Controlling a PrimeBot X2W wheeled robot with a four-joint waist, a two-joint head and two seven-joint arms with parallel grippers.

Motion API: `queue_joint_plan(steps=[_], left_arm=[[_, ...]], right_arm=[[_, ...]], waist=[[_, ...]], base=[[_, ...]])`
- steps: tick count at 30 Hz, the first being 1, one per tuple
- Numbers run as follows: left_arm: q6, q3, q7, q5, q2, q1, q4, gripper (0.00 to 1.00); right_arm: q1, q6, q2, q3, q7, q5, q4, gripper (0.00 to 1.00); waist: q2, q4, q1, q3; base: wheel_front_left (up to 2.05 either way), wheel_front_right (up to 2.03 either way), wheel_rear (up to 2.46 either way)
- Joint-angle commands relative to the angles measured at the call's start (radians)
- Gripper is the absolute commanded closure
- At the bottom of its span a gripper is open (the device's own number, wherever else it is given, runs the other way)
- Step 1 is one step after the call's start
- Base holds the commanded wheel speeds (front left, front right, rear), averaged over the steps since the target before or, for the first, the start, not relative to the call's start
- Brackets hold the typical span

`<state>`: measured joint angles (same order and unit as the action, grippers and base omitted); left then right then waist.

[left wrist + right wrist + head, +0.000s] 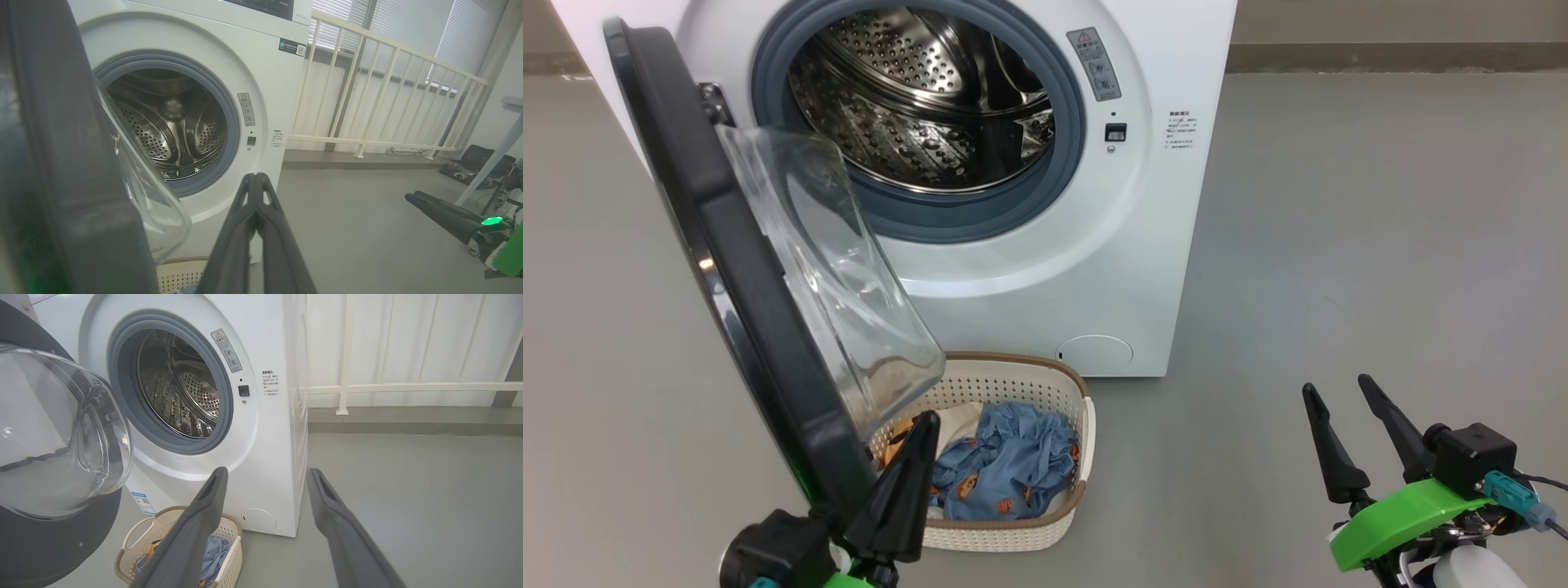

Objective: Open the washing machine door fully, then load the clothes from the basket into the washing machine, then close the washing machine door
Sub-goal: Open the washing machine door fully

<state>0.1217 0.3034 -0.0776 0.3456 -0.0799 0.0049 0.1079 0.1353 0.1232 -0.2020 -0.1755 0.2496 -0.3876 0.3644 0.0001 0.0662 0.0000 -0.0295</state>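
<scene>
The left gripper point(920, 433) has its jaws pressed together, with nothing between them. It is low down, just beside the bottom edge of the washing machine door point(727, 269). I cannot tell if it touches. The door is swung out to the left, and its glass bowl point(833, 269) hangs over the left end of the basket point(1021, 359). So the first job looks done, or almost done. The door might need to go a bit wider. The loading has not begun, and the closing comes last.

The basket sits right in front of the washing machine point(1094, 245). The clothes point(1013, 457) are in it: a crumpled blue heap with little orange pictures, and some cream cloth beside it. The shiny drum point(915, 106), full of holes, has nothing in it that I can see. Over on the right, the right gripper point(1336, 384) has its jaws spread apart and holds nothing. It is well away from the basket.
</scene>
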Motion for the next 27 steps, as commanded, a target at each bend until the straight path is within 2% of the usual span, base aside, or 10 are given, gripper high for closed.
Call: queue_joint_plan(steps=[1,13,27], left_arm=[[-0.011,-0.034,0.004,0.014,-0.001,-0.024,-0.005,1.0],[-0.037,-0.068,-0.017,0.057,0.006,-0.073,-0.119,1.0],[-0.074,-0.109,-0.031,0.077,0.001,-0.09,-0.189,1.0]], right_arm=[[0.013,0.008,-0.011,-0.02,0.012,-0.015,-0.021,0.0],[0.015,0.008,-0.006,-0.015,0.012,-0.013,-0.019,0.0],[0.012,0.008,-0.013,-0.017,0.012,-0.016,-0.013,0.0]], waist=[[-0.0001,-0.003,0.0,0.001],[-0.0001,-0.007,0.0,0.01],[-0.0001,0.008,0.0,0.01]], base=[[0.0,0.0,0.0],[0.0,0.0,0.0],[0.0,0.0,0.0]])
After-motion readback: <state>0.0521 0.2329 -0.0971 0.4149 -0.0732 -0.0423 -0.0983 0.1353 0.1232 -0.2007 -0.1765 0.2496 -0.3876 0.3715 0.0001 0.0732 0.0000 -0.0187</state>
